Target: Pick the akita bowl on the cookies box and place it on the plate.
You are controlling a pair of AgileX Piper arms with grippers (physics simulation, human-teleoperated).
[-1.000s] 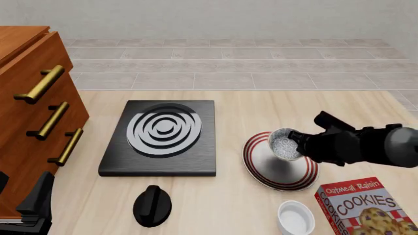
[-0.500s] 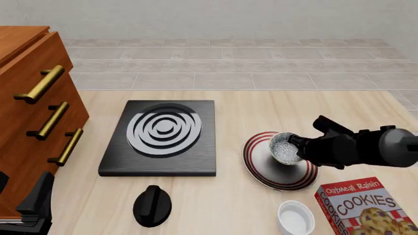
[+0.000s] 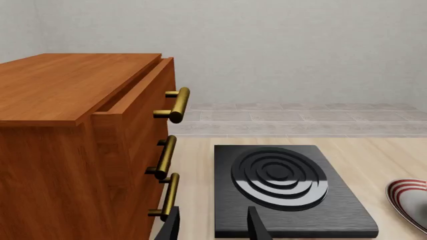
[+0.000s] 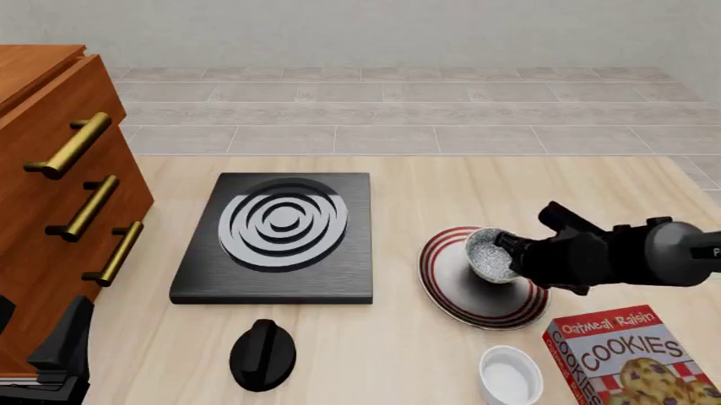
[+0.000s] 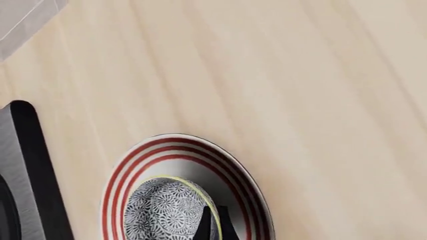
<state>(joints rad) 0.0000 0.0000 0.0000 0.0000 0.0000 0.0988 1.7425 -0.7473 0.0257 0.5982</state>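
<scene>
The akita bowl, speckled black and white, hangs tilted low over the plate, a white dish with dark red rings. My right gripper is shut on the bowl's rim on its right side. In the right wrist view the bowl sits over the plate, with the gripper pinching its rim. Whether the bowl touches the plate I cannot tell. The red cookies box lies at the front right with nothing on top. My left gripper is open and holds nothing, parked at the front left.
A black stove with grey-white rings lies left of the plate, with a black knob in front of it. A plain white bowl stands beside the cookies box. A wooden cabinet with brass handles fills the left side.
The right gripper has come down a little with the bowl, bringing it closer to the plate. The left arm has stayed still.
</scene>
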